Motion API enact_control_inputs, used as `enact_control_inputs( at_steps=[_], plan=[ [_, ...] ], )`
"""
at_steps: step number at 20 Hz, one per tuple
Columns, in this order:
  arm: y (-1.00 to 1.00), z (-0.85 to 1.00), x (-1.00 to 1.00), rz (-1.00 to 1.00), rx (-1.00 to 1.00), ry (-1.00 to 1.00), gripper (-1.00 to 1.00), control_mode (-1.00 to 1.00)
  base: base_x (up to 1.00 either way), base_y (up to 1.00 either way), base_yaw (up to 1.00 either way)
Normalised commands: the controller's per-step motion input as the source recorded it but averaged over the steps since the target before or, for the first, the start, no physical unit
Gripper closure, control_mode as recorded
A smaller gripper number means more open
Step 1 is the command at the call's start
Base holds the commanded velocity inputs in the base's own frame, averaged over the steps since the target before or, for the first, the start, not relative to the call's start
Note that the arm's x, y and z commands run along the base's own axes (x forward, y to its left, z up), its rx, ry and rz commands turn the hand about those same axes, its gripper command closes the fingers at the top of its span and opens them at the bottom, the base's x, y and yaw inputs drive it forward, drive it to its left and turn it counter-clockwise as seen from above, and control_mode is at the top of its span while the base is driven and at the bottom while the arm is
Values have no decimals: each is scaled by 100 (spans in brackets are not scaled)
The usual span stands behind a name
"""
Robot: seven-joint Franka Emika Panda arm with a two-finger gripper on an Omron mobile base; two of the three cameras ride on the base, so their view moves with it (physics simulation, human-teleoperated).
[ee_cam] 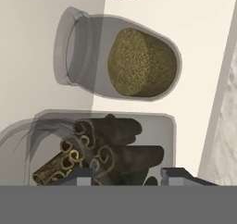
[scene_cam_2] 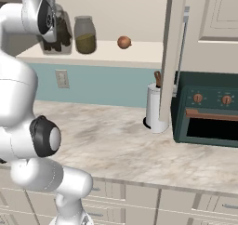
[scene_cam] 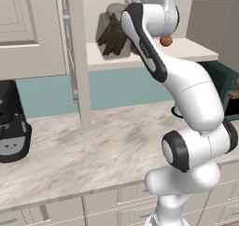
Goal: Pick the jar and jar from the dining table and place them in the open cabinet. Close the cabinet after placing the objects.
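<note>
The larger jar [ee_cam: 115, 144] with dark brown sticks stands on the cabinet shelf [ee_cam: 203, 56], and my gripper [ee_cam: 127, 177] is open at it, not holding it. Beside it stands the small rounded jar [ee_cam: 139, 63] with olive-green contents, apart from the fingers. In the right base view the small jar [scene_cam_2: 85, 35] stands free on the shelf [scene_cam_2: 139, 52], and the larger jar [scene_cam_2: 59, 33] is partly hidden behind my hand. The left base view shows the larger jar [scene_cam: 112, 33] left of my arm. The dining table is out of view.
An orange-brown ball [scene_cam_2: 123, 42] lies on the shelf to the right of the jars. The cabinet doors [scene_cam: 28, 29] [scene_cam_2: 209, 24] hang open on both sides. On the marbled counter [scene_cam: 93, 141] below are a black coffee machine [scene_cam: 11, 122], a white canister [scene_cam_2: 155, 108] and a dark green oven [scene_cam_2: 209, 112].
</note>
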Motion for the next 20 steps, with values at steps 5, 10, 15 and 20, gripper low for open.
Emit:
enact_control_inputs(
  at_steps=[5,10,15,20],
  plan=[
    [0,0,2,0,0,0,-100,-100,0,0,0],
    [0,-5,0,0,0,-4,-100,-100,0,0,0],
    [0,-15,0,0,0,-16,-100,-100,0,0,0],
    [0,-16,1,0,0,-21,-100,-100,0,0,0]
  ],
)
